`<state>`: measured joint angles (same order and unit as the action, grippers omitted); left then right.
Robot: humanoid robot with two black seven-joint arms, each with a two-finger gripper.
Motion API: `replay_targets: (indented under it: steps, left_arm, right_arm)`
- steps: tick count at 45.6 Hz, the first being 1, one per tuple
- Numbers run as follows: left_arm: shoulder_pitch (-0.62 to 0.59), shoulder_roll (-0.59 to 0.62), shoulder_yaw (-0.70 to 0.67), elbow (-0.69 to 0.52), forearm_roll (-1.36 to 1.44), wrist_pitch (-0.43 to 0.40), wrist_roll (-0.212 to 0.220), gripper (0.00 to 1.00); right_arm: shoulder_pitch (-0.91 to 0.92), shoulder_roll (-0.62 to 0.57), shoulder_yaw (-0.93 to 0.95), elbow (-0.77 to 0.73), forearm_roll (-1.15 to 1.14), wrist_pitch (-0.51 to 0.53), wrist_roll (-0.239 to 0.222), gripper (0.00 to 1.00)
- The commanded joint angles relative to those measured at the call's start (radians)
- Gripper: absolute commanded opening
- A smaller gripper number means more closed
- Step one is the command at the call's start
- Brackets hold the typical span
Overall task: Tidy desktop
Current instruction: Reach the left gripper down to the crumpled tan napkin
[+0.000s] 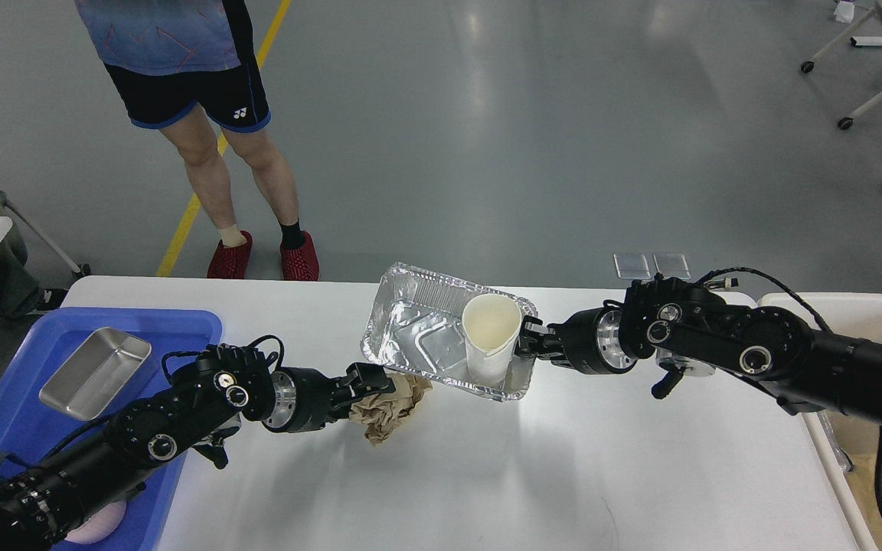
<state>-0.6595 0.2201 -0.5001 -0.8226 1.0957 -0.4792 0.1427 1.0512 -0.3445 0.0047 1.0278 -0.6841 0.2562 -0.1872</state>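
Observation:
On the white desktop, a crumpled brown paper lies left of centre. My left gripper presses into the paper's left side; its dark fingers merge with the paper, so their state is unclear. A silver foil tray is held tilted above the desktop, its right rim pinched by my shut right gripper. A white paper cup stands inside the tray at its right end.
A blue plastic tray at the left edge holds a small metal pan; a pink mug there is mostly hidden by my left arm. A beige bin stands at the right edge. A person stands beyond the far edge.

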Motion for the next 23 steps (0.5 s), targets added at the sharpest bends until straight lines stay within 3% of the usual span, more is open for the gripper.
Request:
replay_targets:
  steps: [1,4,5,6,15,20,23]
  left_arm:
    - [0.003,-0.001,0.043,0.000,0.000,0.002,-0.002,0.50]
    - [0.006,-0.001,0.064,0.000,-0.003,0.001,-0.002,0.37]
    - [0.006,-0.001,0.064,0.000,-0.003,0.001,-0.002,0.37]
    - [0.008,-0.002,0.064,-0.001,-0.003,-0.002,-0.002,0.29]
    - [0.011,-0.002,0.066,-0.001,-0.002,-0.005,-0.002,0.15]
    - [0.011,-0.001,0.066,-0.010,0.000,-0.007,0.002,0.02]
    - [0.006,-0.001,0.066,-0.016,0.000,-0.009,0.003,0.01]
  right_arm:
    - [0.001,-0.002,0.000,0.000,0.000,0.000,0.000,0.00]
    - [0.000,-0.008,0.000,0.002,0.000,0.000,0.000,0.00]
    - [0.000,-0.008,0.000,0.002,0.000,0.000,0.000,0.00]
    - [0.000,-0.008,0.000,0.002,0.000,0.000,0.000,0.00]
    - [0.000,-0.010,0.000,0.002,0.000,0.000,0.000,0.00]
    - [0.000,-0.010,0.000,0.002,0.000,0.000,0.000,0.00]
    - [0.000,-0.010,0.000,0.002,0.000,0.000,0.000,0.00]
